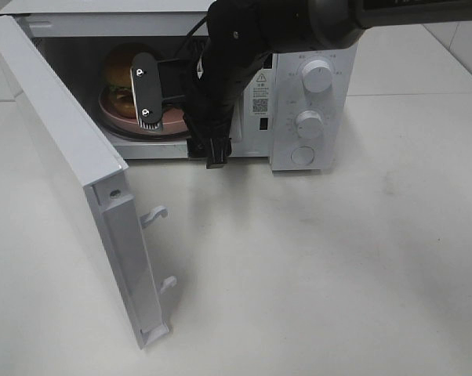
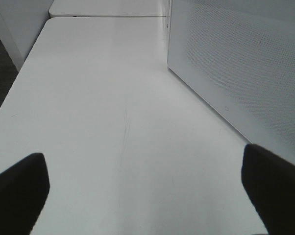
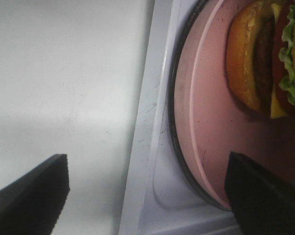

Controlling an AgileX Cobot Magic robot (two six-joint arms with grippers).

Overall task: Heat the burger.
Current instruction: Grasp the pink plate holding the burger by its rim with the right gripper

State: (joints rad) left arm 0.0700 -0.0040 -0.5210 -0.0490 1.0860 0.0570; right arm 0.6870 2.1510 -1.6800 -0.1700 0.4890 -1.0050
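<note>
at the top middle of the high view, the right arm (image 1: 299,19) stretches from the upper right and bends down to the mouth of one open microwave (image 1: 330,117); the right gripper (image 1: 181,117) (image 3: 147,196), jaws spread wide and gripping nothing, hangs over the rim of one pink plate (image 1: 173,120) (image 3: 211,122); one burger (image 1: 120,69) (image 3: 265,54) sits on that plate inside the cavity, upper left; the left gripper (image 2: 145,188), equally wide, hovers over the table (image 2: 113,98) beside a white perforated panel (image 2: 235,63); two knobs (image 1: 316,76), two door hooks (image 1: 154,215)

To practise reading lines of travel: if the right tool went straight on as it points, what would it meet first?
Likely the microwave's front sill, right beside the pink plate; depth is unclear.
</note>
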